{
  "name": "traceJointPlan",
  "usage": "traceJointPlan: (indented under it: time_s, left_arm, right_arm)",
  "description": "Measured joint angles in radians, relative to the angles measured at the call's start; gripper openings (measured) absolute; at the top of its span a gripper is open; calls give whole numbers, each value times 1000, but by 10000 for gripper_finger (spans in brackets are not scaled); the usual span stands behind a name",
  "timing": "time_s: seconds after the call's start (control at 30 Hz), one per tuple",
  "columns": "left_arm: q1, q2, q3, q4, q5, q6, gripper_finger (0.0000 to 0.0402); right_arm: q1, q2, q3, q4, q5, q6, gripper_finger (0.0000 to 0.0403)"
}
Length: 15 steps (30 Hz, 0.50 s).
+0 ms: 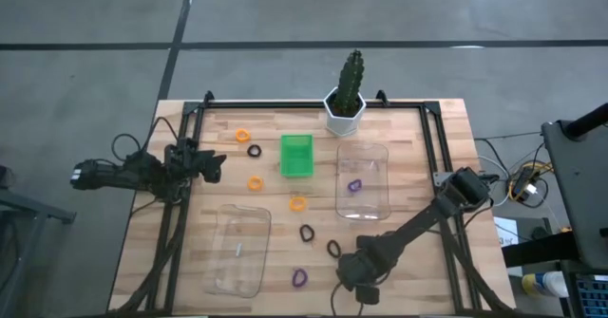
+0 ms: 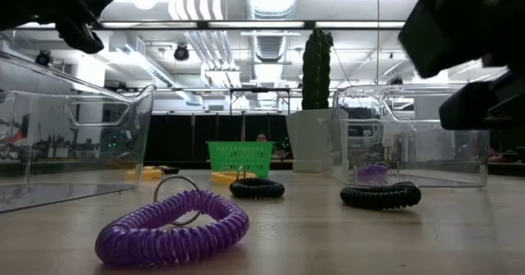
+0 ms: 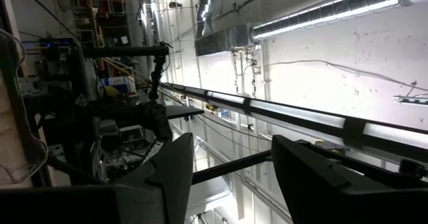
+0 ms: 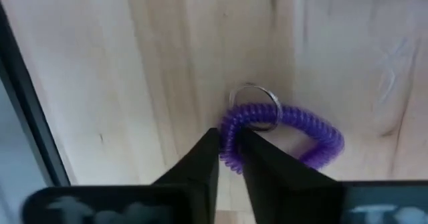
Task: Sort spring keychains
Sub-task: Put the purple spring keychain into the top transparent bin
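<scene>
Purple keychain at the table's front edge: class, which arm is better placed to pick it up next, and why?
The right. Its hand is already down over the purple keychain, fingers nearly together at the coil. The left hand waits raised at the table's left edge, far from it, open.

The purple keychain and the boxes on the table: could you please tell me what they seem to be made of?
The purple keychain looks like glossy coiled plastic, its turns catching highlights, with a thin shiny metal ring looped through it. The two boxes look like clear hard plastic: the wooden table shows through their walls.
</scene>
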State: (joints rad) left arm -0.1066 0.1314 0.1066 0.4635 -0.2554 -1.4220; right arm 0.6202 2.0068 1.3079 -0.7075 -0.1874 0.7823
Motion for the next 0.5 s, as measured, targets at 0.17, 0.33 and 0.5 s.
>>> traceJointPlan:
  time_s: [0.17, 0.33, 0.5]
  left_arm:
    - [0, 0, 0, 0, 0, 0, 195]
    - [0, 0, 0, -1, 0, 3, 195]
    - [0, 0, 0, 1, 0, 11, 195]
  right_arm:
    - [-13, 4, 22, -7, -40, 5, 14]
    - [-13, -33, 90, -20, -61, 15, 10]
    - [-15, -107, 160, -130, -65, 90, 9]
